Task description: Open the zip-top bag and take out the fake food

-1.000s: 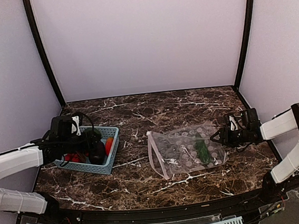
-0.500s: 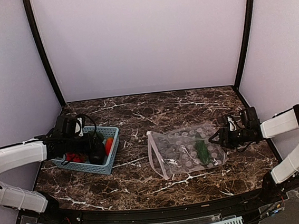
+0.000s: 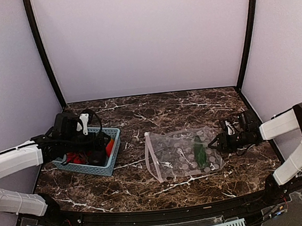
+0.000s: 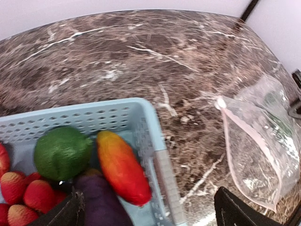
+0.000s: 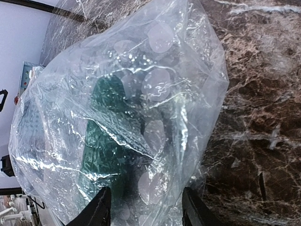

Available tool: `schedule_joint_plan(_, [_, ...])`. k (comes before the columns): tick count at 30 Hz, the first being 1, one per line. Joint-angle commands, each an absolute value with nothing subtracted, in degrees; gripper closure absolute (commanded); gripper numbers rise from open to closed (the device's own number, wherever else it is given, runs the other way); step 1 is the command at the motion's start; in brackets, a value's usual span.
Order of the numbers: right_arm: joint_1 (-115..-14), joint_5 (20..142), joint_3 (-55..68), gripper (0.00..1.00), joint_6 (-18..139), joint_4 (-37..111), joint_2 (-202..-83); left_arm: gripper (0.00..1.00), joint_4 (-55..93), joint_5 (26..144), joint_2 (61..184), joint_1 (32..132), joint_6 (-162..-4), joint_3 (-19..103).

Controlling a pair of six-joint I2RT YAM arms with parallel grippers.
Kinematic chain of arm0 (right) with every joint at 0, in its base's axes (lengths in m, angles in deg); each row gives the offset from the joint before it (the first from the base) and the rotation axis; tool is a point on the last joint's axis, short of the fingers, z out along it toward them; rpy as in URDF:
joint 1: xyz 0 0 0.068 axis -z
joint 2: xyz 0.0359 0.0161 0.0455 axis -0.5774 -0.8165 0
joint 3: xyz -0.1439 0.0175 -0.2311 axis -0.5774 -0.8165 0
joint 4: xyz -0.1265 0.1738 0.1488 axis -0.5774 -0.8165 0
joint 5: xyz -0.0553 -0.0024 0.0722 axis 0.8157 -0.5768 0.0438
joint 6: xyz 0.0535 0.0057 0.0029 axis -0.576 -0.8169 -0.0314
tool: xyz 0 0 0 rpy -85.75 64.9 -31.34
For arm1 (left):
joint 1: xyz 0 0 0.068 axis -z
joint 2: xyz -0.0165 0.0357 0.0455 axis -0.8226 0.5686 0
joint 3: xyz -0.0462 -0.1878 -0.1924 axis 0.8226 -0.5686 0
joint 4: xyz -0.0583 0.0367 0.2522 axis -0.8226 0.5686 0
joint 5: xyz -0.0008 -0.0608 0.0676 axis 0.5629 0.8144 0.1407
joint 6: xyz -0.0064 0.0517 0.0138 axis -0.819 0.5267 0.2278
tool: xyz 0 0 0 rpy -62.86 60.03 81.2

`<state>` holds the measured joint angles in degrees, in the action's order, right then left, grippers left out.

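Tool on right [image 5: 145,202] half-open, straddling zip-top bag [image 5: 122,94]

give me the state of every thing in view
zip-top bag, lying on the table, zip open or shut unclear
green vegetable, inside the bag
light-blue basket, upright, holding fake food
left gripper, open, above the basket
right gripper, open, straddling the bag's edge

No legible text, label, brand, number or sign in any view. Zip-top bag [image 5: 160,80]: pale round spots on film, no lettering made out. Basket [image 4: 94,117]: perforated wall, no marking readable.
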<state>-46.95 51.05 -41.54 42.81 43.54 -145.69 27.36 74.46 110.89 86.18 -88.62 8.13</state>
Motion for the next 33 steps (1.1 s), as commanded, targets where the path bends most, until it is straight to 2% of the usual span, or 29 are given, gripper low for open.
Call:
schedule_joint_plan(1, [-48.16,52.57,-40.43,0.52,42.69,43.73,-146.82,0.09,24.26,79.97,114.41,93.20,-81.51,9.91])
schedule_joint_plan(6, [-48.70,53.68,-40.39,0.58,42.66,43.42,-146.97,0.21,18.81,85.57,122.06,100.39,-79.16,11.55])
schedule_joint_plan(9, [-48.96,53.88,-40.27,0.61,42.61,43.37,-147.28,0.32,17.12,86.67,128.11,103.66,-78.60,13.71])
schedule_joint_plan(15, [-49.22,53.84,-40.27,0.65,42.40,43.77,-147.84,0.47,14.16,88.60,138.70,106.68,-78.73,18.98])
schedule_joint_plan(18, [-49.34,53.43,-40.53,0.68,42.21,44.41,-148.07,0.50,11.28,90.48,143.07,106.96,-79.68,20.98])
schedule_joint_plan(30, [-51.97,51.29,-39.92,0.80,41.56,47.85,-150.18,0.51,-1.82,97.70,154.45,108.57,-84.63,26.82])
schedule_joint_plan(33, [-53.52,51.02,-39.73,0.85,40.72,48.99,-151.00,0.51,-2.62,98.10,157.55,109.14,-85.00,29.15])
